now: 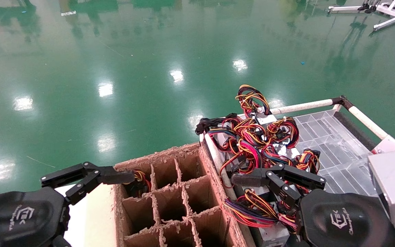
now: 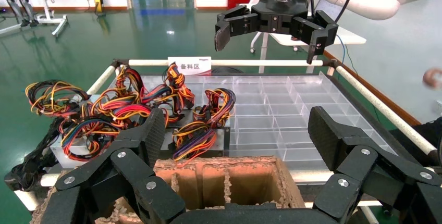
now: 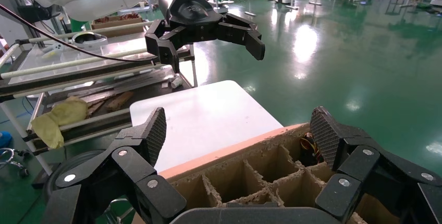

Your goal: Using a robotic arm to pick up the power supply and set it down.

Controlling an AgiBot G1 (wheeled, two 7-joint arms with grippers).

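The right gripper (image 1: 252,178) hangs with its jaws spread and nothing between them, above the near-left part of the clear plastic tray (image 1: 334,144) where the supplies are heaped; the left gripper (image 1: 91,176) is also spread and empty, poised over the far-left corner of the cardboard divider box (image 1: 170,206).

The power supply (image 1: 273,235) I take to be the grey metal box at the near edge of the tray, just beside the right gripper, though its wire bundle (image 1: 252,206) shows purple among the red and yellow, so which box is meant I cannot tell for sure; other supplies lie farther back under a tangle of looped cables (image 1: 252,137).

It looks heavy for its size, a rigid sheet-metal case with smooth, fairly slippery faces; the wires are soft, springy and prone to snagging on neighbours. My judgement: the gripper should close across 2 opposite flat sides of the case, never on the wires, and lift slowly so the loops pull free.

The box is rough brown cardboard with frayed, fuzzy partitions forming square cells; 1 cell at its far-left corner already holds a wire bundle (image 1: 139,178). The tray has a ribbed translucent floor and a white tubular rail (image 1: 303,106); the floor (image 1: 115,68) beyond is glossy green.
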